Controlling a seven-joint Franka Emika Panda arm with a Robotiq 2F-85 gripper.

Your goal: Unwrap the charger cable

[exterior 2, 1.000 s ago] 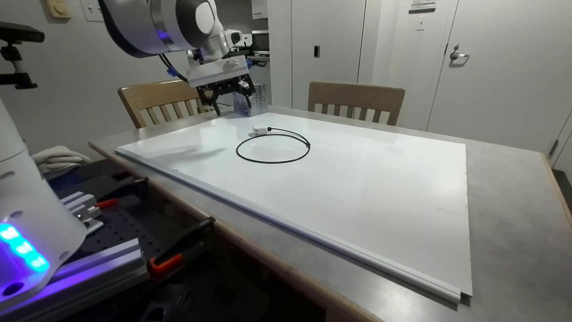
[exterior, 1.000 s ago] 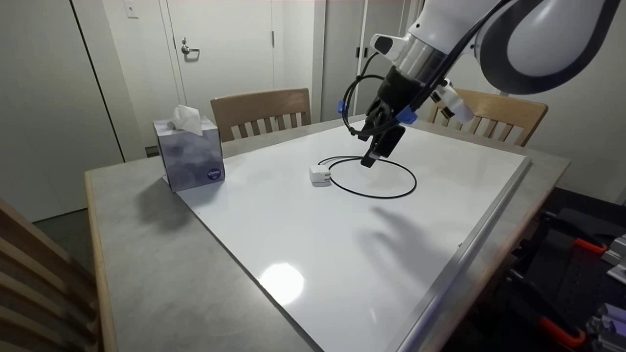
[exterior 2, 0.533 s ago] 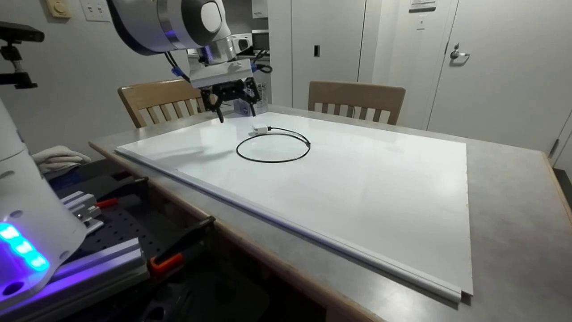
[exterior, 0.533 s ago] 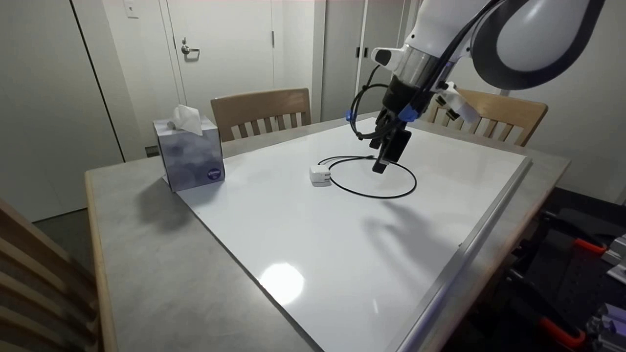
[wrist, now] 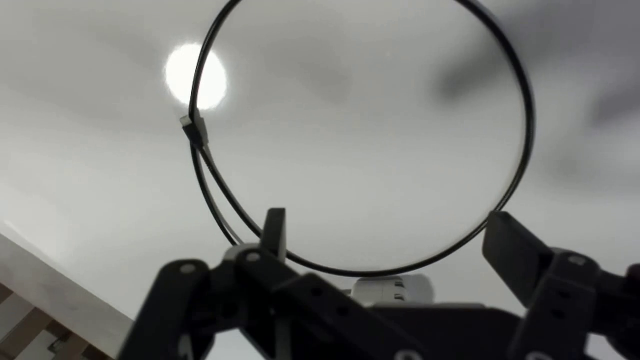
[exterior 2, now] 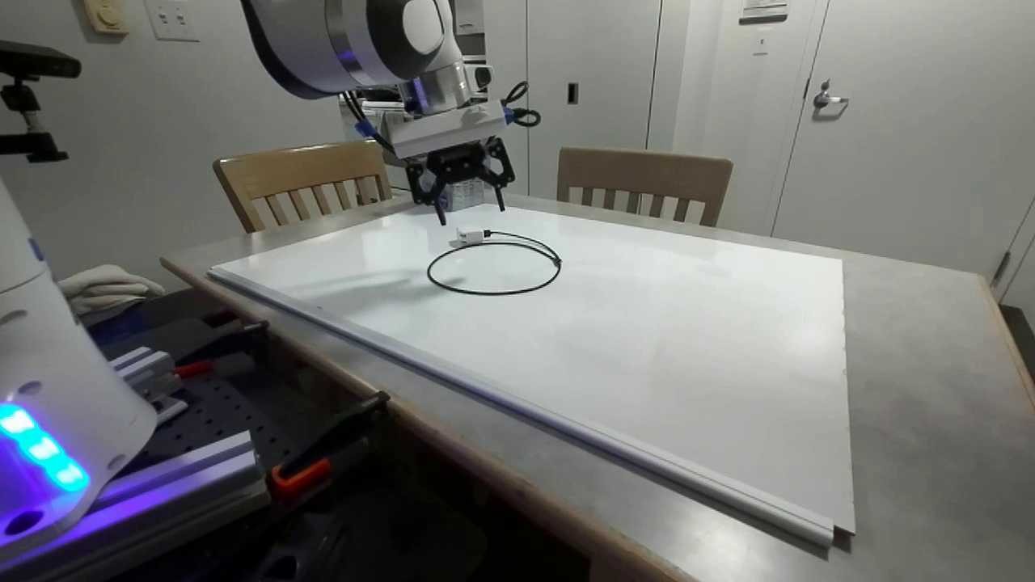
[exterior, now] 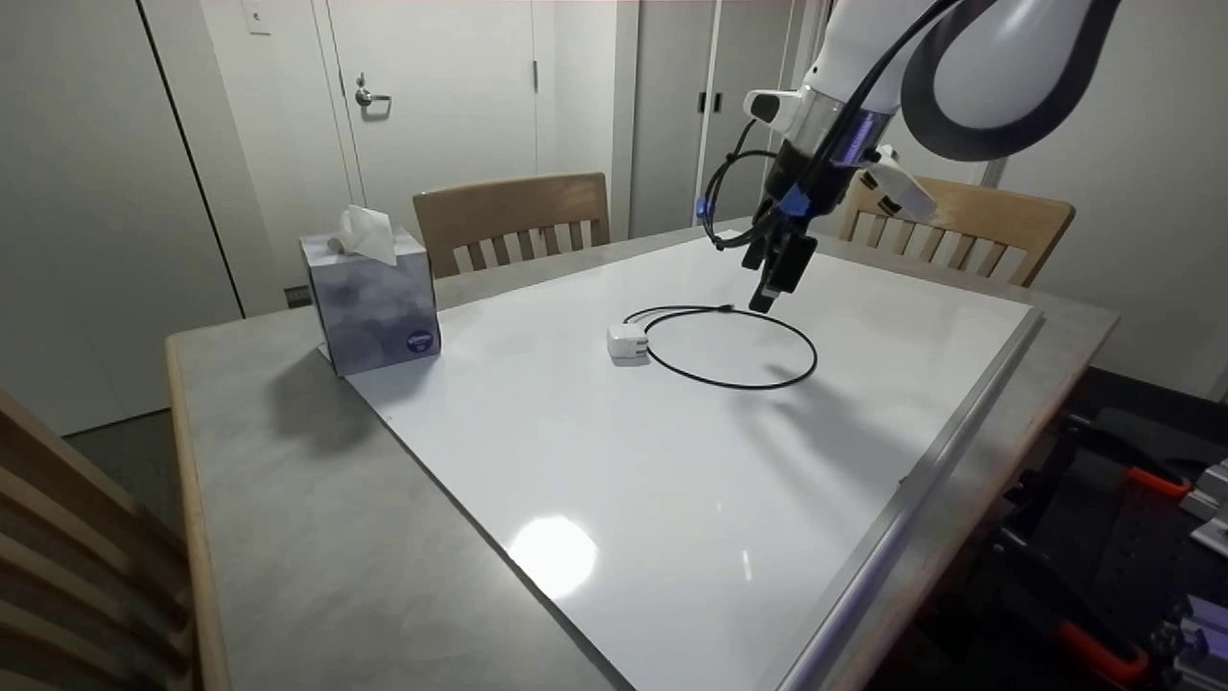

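While, in an exterior view, the tissue box (exterior: 372, 305) is seen far L at a corner of the white bd. (exterior: 537, 422), the white charger plug (exterior: 627, 341) is set mid-view, its black cord (exterior: 753, 387) laid in a loop to R. Above, clear of cord, the gripper (exterior 2: 471, 214) is held w/ fingers apart.

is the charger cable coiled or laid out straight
Coiled: the charger cable lies in a loop on the whiteboard; the wrist view shows its connector overlapping that loop.
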